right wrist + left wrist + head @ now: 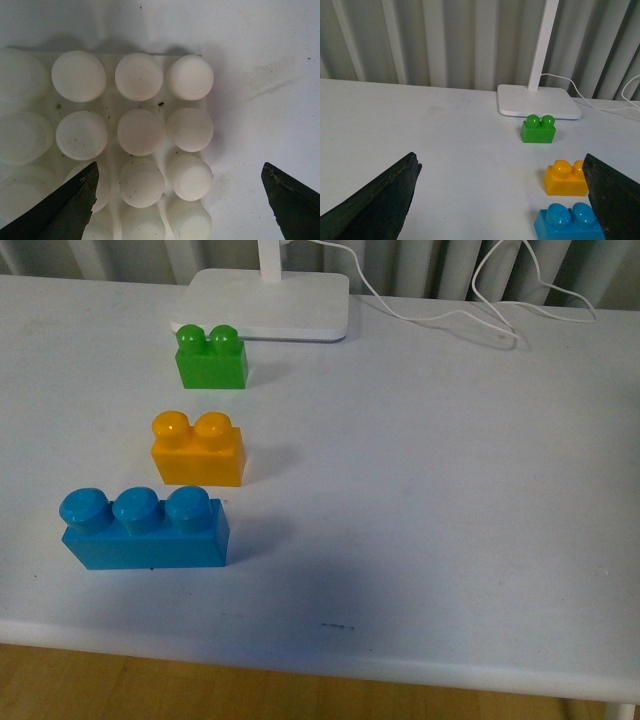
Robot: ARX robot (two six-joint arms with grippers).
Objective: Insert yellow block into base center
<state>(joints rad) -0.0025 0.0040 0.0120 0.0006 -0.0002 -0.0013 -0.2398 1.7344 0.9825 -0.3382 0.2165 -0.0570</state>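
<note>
The yellow block (197, 450) stands upright on the white table, between a green brick (211, 358) behind it and a blue brick (143, 530) in front. Neither arm shows in the front view. My left gripper (502, 200) hovers open over bare table, with the yellow block (564, 178) just inside its one finger (615, 197). The right wrist view looks straight down on the base (112, 107), a white plate of round studs. My right gripper (180, 197) is open above it, nothing between its fingers. The base is out of the front view.
A white lamp stand (268, 302) sits at the back of the table with its cable (500, 300) trailing right. The green brick (538, 129) and blue brick (569, 222) also show in the left wrist view. The table's front edge (320, 665) runs close below the blue brick.
</note>
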